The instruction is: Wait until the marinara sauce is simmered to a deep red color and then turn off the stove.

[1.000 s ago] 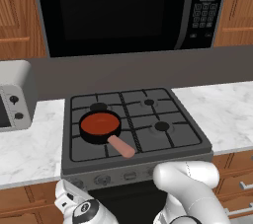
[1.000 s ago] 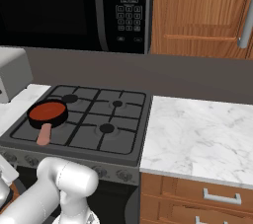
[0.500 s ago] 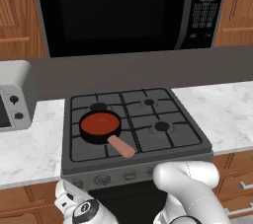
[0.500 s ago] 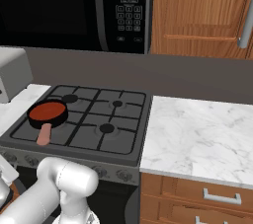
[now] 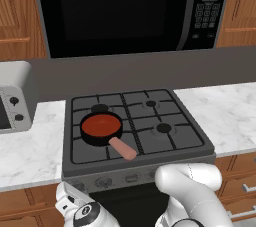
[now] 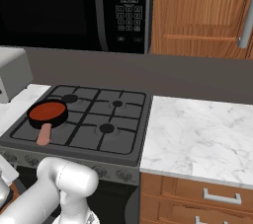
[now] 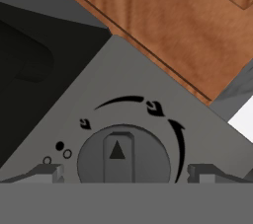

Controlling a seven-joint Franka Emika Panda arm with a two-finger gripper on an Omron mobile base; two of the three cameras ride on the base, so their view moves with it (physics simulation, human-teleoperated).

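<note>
Gripper is hanging spread wide, one finger tip on each side of a round grey stove knob, pinching nothing; contact between tips and knob cannot be told. Knob's raised bar with its black triangle is pointing toward the curved flame markings on the grey front panel. Wooden cabinet door is showing beside the panel.

Marinara sauce, red, is sitting in the small black pan on the near left burner of the stove, pinkish handle angling toward the front edge. Black microwave is hanging above the cooktop. Silver toaster oven is standing on the marble counter left of the stove.
</note>
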